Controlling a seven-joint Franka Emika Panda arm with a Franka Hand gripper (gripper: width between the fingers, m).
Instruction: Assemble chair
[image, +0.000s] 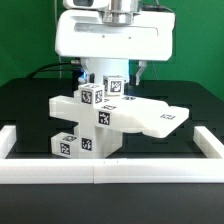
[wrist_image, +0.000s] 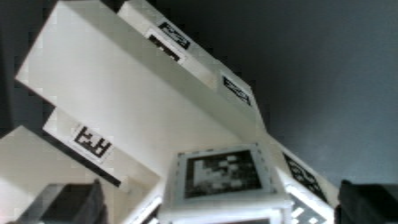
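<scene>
- 1 large glossy white robot body (image: 110, 42) fills the top of the exterior view, above a black table (image: 30, 105).
- A long white border rail (image: 110, 171) runs along the table's near edge, with side rails.
- The chair (image: 105, 118) stands mid-table (stacked tagged white blocks, a flat slab reaching toward the exterior view's right).
- The gripper's fingers stand either side of the topmost block, jaws spread wide, holding nothing.

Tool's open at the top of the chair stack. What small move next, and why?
Probably close the jaws on the top tagged cube. The jaws stand wide with the cube between them atop the chair, and the wrist view shows it close and near centre.
</scene>
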